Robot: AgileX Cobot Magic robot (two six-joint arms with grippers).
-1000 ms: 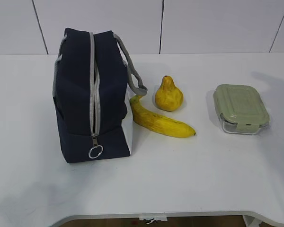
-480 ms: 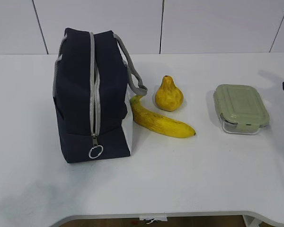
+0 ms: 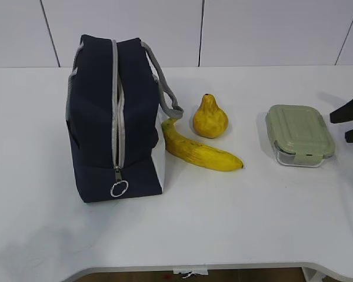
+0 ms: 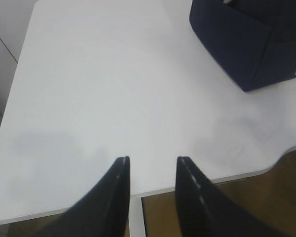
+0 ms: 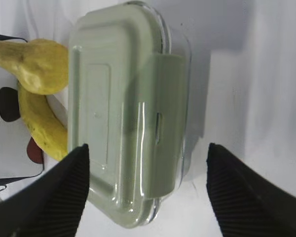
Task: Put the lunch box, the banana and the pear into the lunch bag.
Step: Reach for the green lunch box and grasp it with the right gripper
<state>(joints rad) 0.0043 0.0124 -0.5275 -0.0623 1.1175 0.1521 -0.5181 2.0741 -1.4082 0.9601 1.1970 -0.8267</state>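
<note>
The navy lunch bag (image 3: 115,117) stands at the left of the table, its grey zipper running down to a ring pull (image 3: 119,188) low on the front. The banana (image 3: 200,151) lies right of the bag, with the pear (image 3: 209,118) upright behind it. The lunch box (image 3: 299,134) with its sage-green lid sits further right. My right gripper (image 3: 352,122) is open wide just right of the lunch box; in the right wrist view my right gripper (image 5: 147,146) hovers over the lunch box (image 5: 123,113), not touching it. My left gripper (image 4: 153,160) is open and empty over the table's front left edge.
The white table (image 3: 235,223) has its front edge near the bottom of the exterior view. A white panelled wall (image 3: 253,29) stands behind it. In the left wrist view the bag's corner (image 4: 251,39) shows at the upper right, and brown floor (image 4: 266,197) shows beyond the table edge.
My right gripper has come into the exterior view from the right edge and moved toward the lunch box. Nothing on the table has moved.
</note>
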